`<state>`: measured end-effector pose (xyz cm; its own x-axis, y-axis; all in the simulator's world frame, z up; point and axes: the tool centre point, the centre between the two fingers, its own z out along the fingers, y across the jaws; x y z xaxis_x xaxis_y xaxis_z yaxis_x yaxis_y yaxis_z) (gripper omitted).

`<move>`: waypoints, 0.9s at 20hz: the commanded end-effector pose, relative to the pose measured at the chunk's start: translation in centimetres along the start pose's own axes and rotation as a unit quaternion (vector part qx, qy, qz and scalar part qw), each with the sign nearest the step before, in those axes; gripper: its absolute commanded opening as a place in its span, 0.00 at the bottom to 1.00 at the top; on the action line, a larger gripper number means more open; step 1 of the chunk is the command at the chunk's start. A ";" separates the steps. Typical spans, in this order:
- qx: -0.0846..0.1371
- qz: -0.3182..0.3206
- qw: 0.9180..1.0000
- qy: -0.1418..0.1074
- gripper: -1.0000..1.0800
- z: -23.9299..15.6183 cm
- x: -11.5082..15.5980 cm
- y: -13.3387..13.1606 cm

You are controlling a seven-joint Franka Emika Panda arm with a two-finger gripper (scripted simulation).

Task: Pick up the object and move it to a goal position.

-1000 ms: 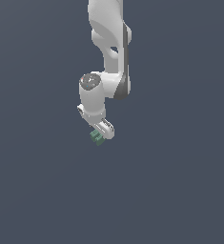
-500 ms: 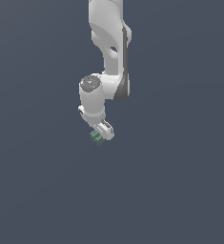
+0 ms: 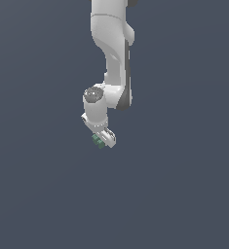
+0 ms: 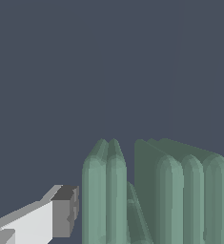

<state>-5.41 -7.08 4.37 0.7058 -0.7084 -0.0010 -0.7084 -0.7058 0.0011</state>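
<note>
A white Franka Panda arm [image 3: 117, 73] reaches down from twelve o'clock in the exterior view against a plain slate-grey ground [image 3: 184, 185], its wrist bent toward seven o'clock. At the tip, the gripper [image 3: 105, 142] sits directly over the object [image 3: 97, 141], a small matte green blocky piece that peeks out on the eight o'clock side of the white hand. In that view the green piece is tiny and mostly covered by the hand, so contact cannot be confirmed there. The wrist view brings the object [image 4: 166, 195] close: rounded vertical ridges and deep grooves fill the four-to-six o'clock part of the picture, split by a dark gap into a narrower ridged block and a wider one. One white finger with a dark grey pad [image 4: 63, 212] stands just beside the narrower block at seven o'clock, a thin strip of background showing between pad and ridge. The second finger is out of view, so whether the gripper is spread or clamped on the piece cannot be told.
</note>
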 end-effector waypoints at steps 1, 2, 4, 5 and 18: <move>0.000 0.000 1.000 0.000 0.96 0.4 0.1 -0.1; 0.000 0.000 1.000 0.000 0.96 0.4 0.1 -0.1; 0.000 0.000 1.000 0.000 0.00 0.4 0.1 -0.1; 0.000 0.000 1.000 0.000 0.00 0.4 0.1 -0.1; 0.001 0.000 1.000 0.001 0.00 -0.4 -0.2 -0.4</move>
<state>-5.32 -6.85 4.41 0.7060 -0.7082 -0.0006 -0.7082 -0.7060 -0.0002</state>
